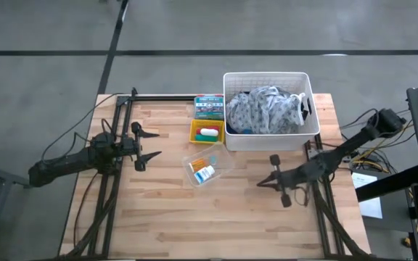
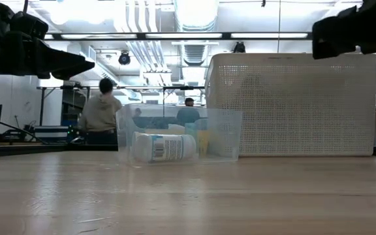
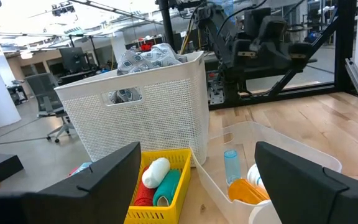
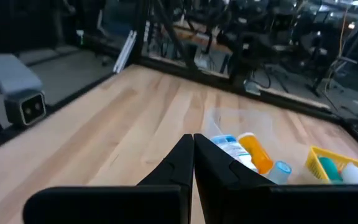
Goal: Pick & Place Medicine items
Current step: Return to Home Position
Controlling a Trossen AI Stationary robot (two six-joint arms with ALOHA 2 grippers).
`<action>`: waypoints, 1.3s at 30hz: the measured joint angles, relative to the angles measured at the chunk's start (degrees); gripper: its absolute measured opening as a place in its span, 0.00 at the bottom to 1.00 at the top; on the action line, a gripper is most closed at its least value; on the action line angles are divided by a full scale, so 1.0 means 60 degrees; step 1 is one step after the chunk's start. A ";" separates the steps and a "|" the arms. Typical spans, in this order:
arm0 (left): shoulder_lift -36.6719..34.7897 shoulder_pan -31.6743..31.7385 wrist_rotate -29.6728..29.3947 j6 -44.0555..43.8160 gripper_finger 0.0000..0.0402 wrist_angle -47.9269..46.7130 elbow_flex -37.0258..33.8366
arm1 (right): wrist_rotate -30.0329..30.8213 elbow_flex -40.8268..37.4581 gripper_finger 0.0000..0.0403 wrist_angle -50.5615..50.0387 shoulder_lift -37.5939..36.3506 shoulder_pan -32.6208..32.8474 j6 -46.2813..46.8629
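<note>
We see the bottle point(image 2: 165, 147) lying on its side in the clear plastic bin point(image 2: 224, 134), beside an orange pack point(image 4: 254, 153); the bin's wall blurs both. Red, green and white tubes point(image 3: 166, 186) fill the yellow mesh bin point(image 1: 192, 132), the red one mostly covered. Behind stands a perforated white basket point(image 1: 267, 141) heaped with dotted cloth point(image 1: 267, 109). The left hand point(image 1: 156, 144) hangs wide and empty above the wooden tabletop point(image 1: 194, 217); the right hand point(image 4: 191, 143) is closed on nothing.
</note>
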 joint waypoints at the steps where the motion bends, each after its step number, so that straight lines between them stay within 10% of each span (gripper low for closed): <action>1: 0.0000 0.0001 0.0000 0.0000 0.80 0.0000 -0.0001 | -0.0027 -0.0154 0.02 -0.0009 -0.0278 0.0001 0.0000; 16: 0.0000 0.0000 0.0000 0.0000 0.80 0.0000 -0.0003 | -0.1413 -0.1773 0.02 -0.0030 -0.3900 0.0001 0.0013; 39: 0.0000 0.0003 0.0001 0.0000 0.80 0.0000 0.0000 | -0.1632 -0.1770 0.02 -0.4371 -0.7620 -0.0006 -0.0508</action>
